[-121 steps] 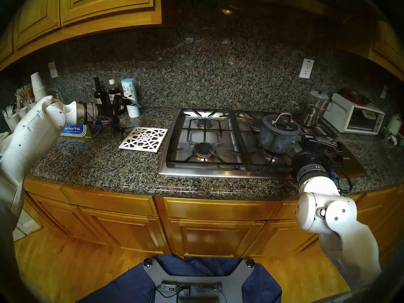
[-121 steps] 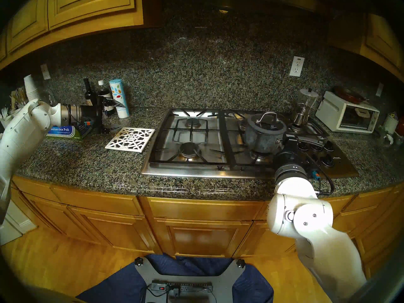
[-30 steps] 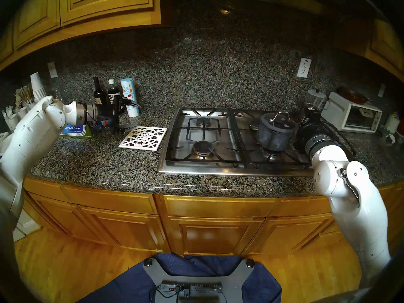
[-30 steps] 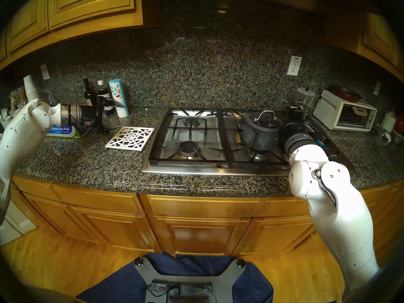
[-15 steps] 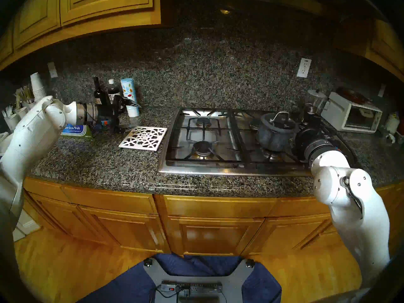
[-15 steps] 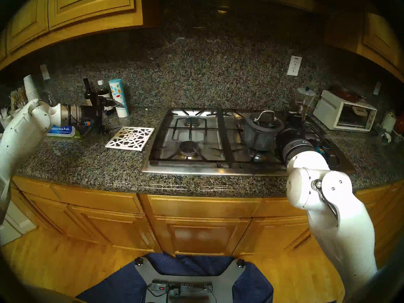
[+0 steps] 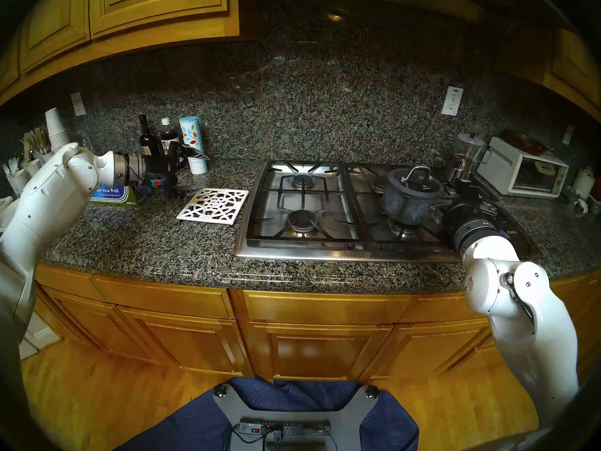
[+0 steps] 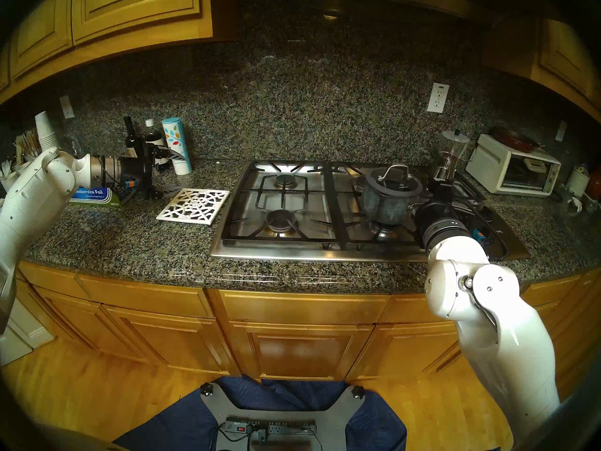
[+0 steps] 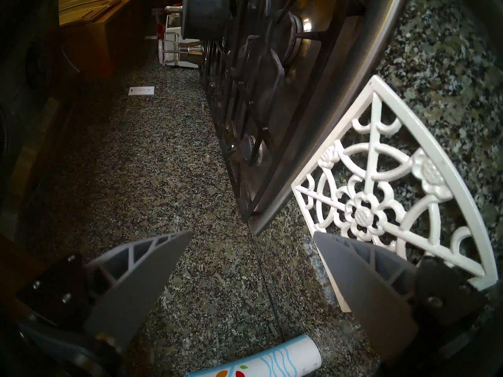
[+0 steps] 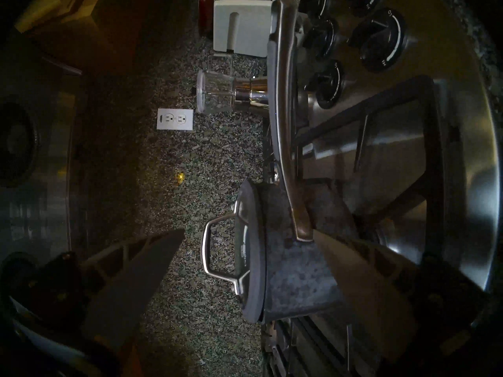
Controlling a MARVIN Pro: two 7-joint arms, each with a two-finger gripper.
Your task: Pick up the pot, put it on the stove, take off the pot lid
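- Pot, blue-grey and speckled, standing on the black grate of the stove, over the near burner on the right half.
- Pot lid on top of the pot, its silver loop handle pointing up.
- Seen from the right wrist camera: pot on its side in the frame, lid seated on the rim, long silver handle running away above the black knobs.
- Right gripper just beside the pot, fingers spread wide with nothing between them; one finger crossing in front of the pot wall near the handle root, the other out past the lid's top. Touching or not: cannot tell.
- From the head camera, right gripper low over the right end of the stove, by the pot's handle side.
- Clear-topped coffee maker behind, on the stove's back right, and white toaster oven on the granite counter.
- White lattice trivet flat on the counter just left of the stove.
- Left gripper well apart from the pot, turned sideways above the counter beside the trivet, fingers wide apart and empty.
- Bottles, a patterned canister and a foil box around the left arm.
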